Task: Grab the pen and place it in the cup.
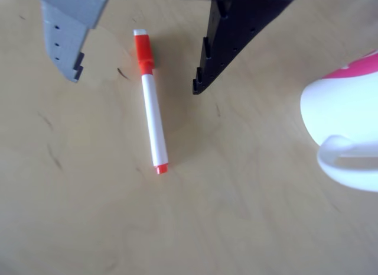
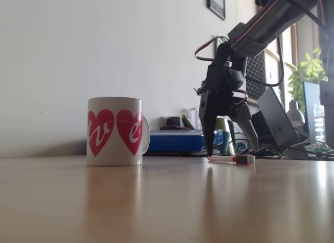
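The pen (image 1: 152,109) lies flat on the wooden table, its orange-red cap toward the top of the other view. My gripper (image 1: 136,84) is open, with the grey finger (image 1: 65,44) left of the pen and the black finger (image 1: 227,44) right of it, neither touching. In the fixed view the gripper (image 2: 232,149) hangs just above the pen (image 2: 229,159), fingertips close to the table. The cup (image 2: 115,130), a white mug with pink hearts, stands upright to the left there, well apart from the arm. Its lower side and handle (image 1: 345,148) enter at the right edge of the other view.
Behind the arm in the fixed view are a blue box (image 2: 175,141), a laptop (image 2: 276,123), cables and a potted plant (image 2: 308,70). Bare wooden tabletop (image 2: 167,201) stretches between the cup and the pen and toward the camera.
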You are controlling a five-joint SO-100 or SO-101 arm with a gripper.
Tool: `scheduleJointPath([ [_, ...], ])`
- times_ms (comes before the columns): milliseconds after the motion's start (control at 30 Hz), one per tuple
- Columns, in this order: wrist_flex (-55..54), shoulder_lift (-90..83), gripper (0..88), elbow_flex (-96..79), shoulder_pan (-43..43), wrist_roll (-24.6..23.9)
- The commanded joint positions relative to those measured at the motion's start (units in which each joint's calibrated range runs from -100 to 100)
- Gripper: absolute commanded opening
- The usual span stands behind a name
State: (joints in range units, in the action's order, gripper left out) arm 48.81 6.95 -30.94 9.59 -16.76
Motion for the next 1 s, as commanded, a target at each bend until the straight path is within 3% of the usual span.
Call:
scheduleJointPath([
  [0,-0.17,0.44,42.3,2.83,0.21,0.05],
  [400,1.64,2.43,42.1,4.82,0.13,-0.32],
  [633,9.38,9.40,42.1,12.97,0.21,-1.22],
  [967,6.89,10.23,41.8,13.42,0.96,-1.22],
])
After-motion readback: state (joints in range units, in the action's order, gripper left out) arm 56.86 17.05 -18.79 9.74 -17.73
